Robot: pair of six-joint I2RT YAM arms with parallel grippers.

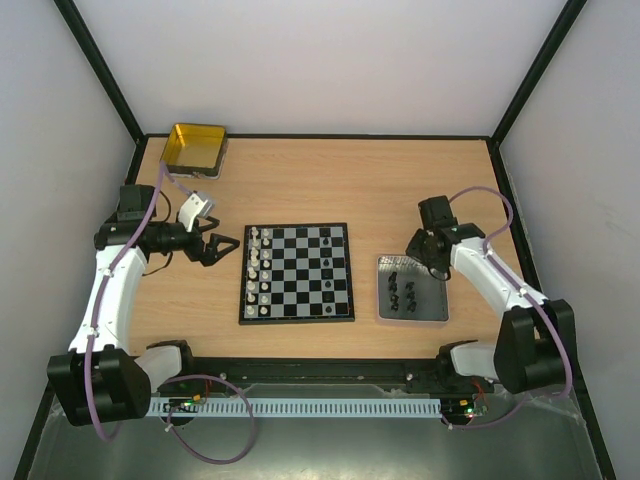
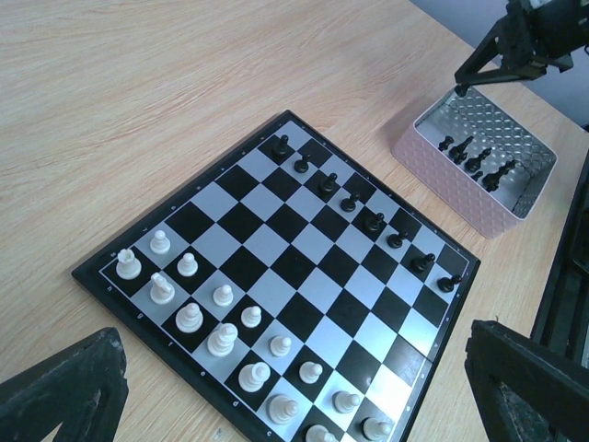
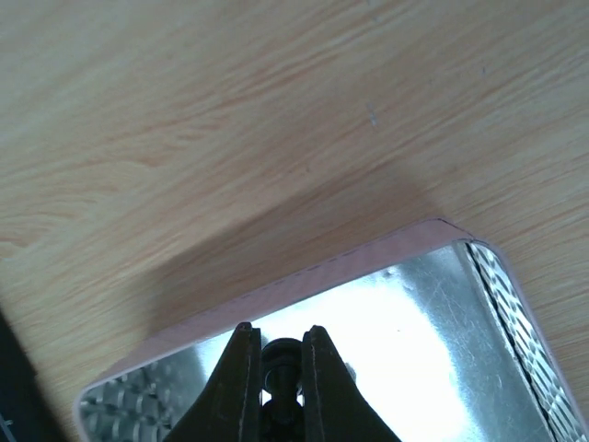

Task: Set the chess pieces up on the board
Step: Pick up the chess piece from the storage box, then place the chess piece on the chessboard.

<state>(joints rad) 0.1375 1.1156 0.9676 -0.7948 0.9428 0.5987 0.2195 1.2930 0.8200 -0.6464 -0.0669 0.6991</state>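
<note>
Top view: we saw the board (image 1: 297, 273) mid-frame on a wooden table (image 1: 350, 190), white walls (image 1: 300, 60) around; left gripper (image 1: 232, 250) gaping, empty, at its left. Left wrist: right gripper (image 2: 459, 87) over the tray (image 2: 451, 189), upper right. Right wrist: it pinched a black chess piece (image 3: 282, 354), bottom centre.

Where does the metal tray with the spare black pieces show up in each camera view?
Top external: the tray sits centre-right, just right of the board.
Left wrist: upper right, pink-walled, beyond the board.
Right wrist: along the bottom edge, shiny inside.
Shared landmark: the right pincer, shut on a black chess piece over one tray corner.
</note>
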